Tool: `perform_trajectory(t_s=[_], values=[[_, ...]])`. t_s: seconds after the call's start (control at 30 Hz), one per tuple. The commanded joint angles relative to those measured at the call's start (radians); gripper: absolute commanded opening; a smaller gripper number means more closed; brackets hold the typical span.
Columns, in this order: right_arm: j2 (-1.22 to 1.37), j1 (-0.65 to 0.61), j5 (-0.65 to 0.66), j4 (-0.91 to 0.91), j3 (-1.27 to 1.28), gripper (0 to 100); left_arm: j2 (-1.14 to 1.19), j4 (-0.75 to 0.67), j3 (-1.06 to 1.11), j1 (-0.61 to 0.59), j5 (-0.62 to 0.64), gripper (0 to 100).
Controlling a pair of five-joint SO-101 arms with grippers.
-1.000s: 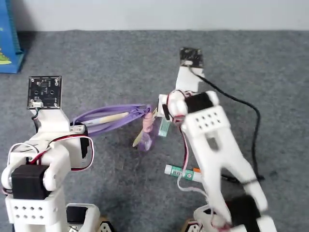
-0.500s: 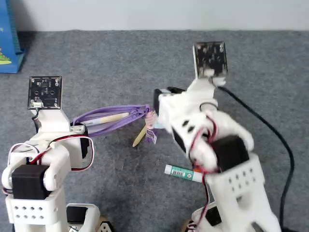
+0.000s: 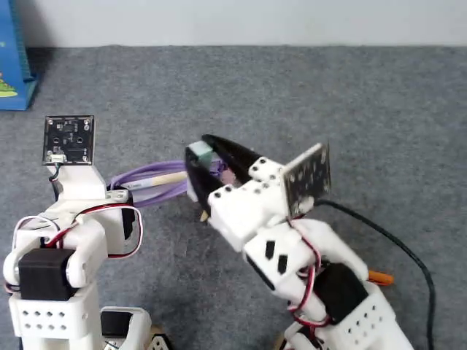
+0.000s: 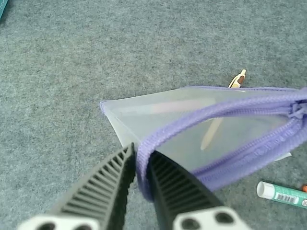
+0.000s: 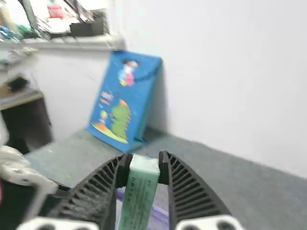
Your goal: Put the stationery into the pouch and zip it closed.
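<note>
A translucent pouch [image 4: 192, 124] with a purple zipper lies open on the grey carpet, with a pale stick [image 4: 211, 134] inside. My left gripper [image 4: 139, 167] is shut on the pouch's zipper edge; in the high view it [image 3: 118, 194] sits at the left end of the pouch [image 3: 157, 179]. My right gripper [image 3: 203, 157] is raised above the pouch's right end, shut on a mint-green eraser [image 3: 198, 152]. The eraser [image 5: 139, 191] stands upright between the right gripper's black fingers. A green-labelled glue stick [image 4: 280, 194] lies beside the pouch.
A blue picture-printed bag stands by the wall at the far left; the right wrist view has it [image 5: 124, 103] too. An orange pen tip [image 3: 379, 277] pokes out from under the right arm. A black cable [image 3: 408, 251] trails on the right.
The right arm has swung up and leftward with the green eraser, from beside the pouch's zipper end to above it, and now covers the glue stick. The left arm has kept still.
</note>
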Motion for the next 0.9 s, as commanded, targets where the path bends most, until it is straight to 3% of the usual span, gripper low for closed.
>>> perform_trajectory(t_s=[0.0,0.33,0.57,0.63,0.73,0.8,0.87], values=[[-0.005,-0.074,0.014,-0.174,0.055,0.8,-0.008,-0.02,0.004,0.002,0.011,1],[0.208,-0.082,0.118,-0.642,0.241,0.8,-0.008,-0.02,0.005,0.002,0.011,1],[0.26,-0.088,0.296,-0.921,0.419,0.9,-0.008,-0.02,0.005,0.002,0.011,1],[0.246,-0.088,0.316,-0.928,0.453,2.0,-0.008,-0.02,0.005,0.002,0.011,1],[0.185,-0.088,0.281,-0.918,0.491,13.2,-0.008,-0.02,0.005,0.002,0.011,1],[0.133,-0.087,0.25,-0.843,0.485,21.9,-0.008,-0.02,0.005,0.002,0.011,1],[0.077,-0.082,0.203,-0.728,0.457,24.1,-0.008,-0.02,0.005,0.002,0.011,1]])
